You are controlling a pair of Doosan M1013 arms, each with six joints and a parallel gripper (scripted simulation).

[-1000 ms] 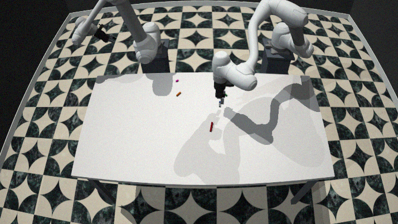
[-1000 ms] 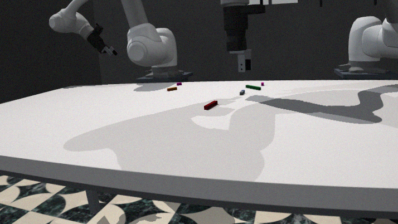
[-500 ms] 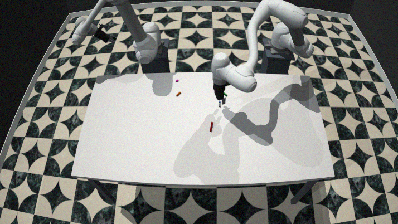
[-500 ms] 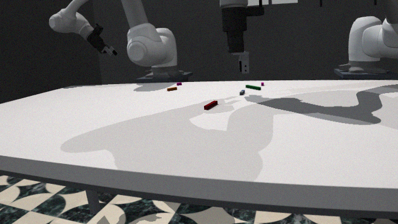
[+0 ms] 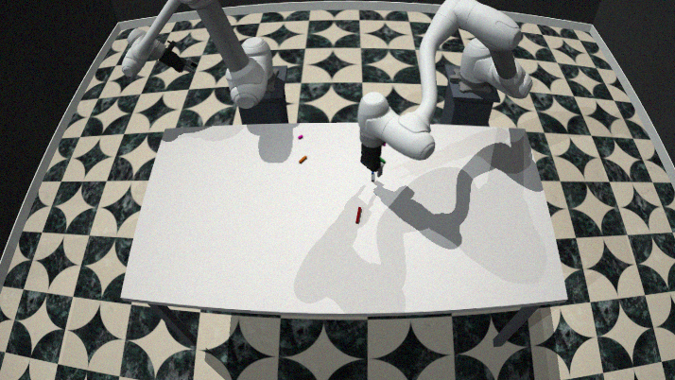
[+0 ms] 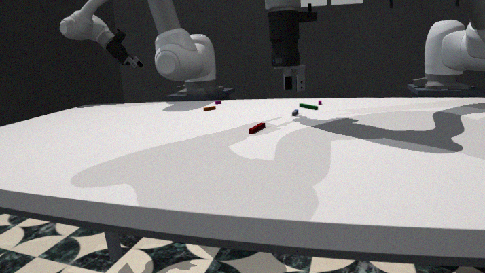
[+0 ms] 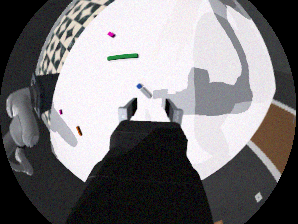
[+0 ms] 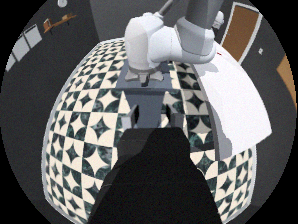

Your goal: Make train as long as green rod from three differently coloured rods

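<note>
1. All rods on tbl (image 5: 213, 236) (image 6: 204, 242) (image 7: 170, 42) (image 8: 235, 95); clock dirs per top view.
2. Rods A (image 5: 372, 173) (image 6: 296, 111) (image 7: 139, 86) & B (image 5: 372, 178) (image 6: 294, 113) (image 7: 145, 92) end to end, approx. mid-tbl; A at B's 12.
3. Rod C (image 5: 382, 161) (image 6: 308, 106) (image 7: 123, 57) near, A's 1.
4. Rod D (image 5: 384, 145) (image 6: 320, 102) (image 7: 111, 34) apart, C's 12.
5. Rod E (image 5: 358, 215) (image 6: 257, 128) at B's 7.
6. Rod F (image 5: 302, 160) (image 6: 209, 108) (image 7: 79, 130) well apart, A's 9–10.
7. Rod G (image 5: 301, 137) (image 6: 218, 102) (image 7: 61, 112) at F's 12, nr tbl's far edge.

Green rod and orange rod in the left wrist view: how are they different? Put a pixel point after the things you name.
The green rod (image 5: 382, 161) (image 6: 308, 106) (image 7: 123, 57) is clearly longer than the orange rod (image 5: 302, 160) (image 6: 209, 108) (image 7: 79, 130). In the left wrist view, the green rod lies nearly level across the picture, while the orange rod runs steeply up and down it. Both are straight, lie flat and touch no other rod.
</note>
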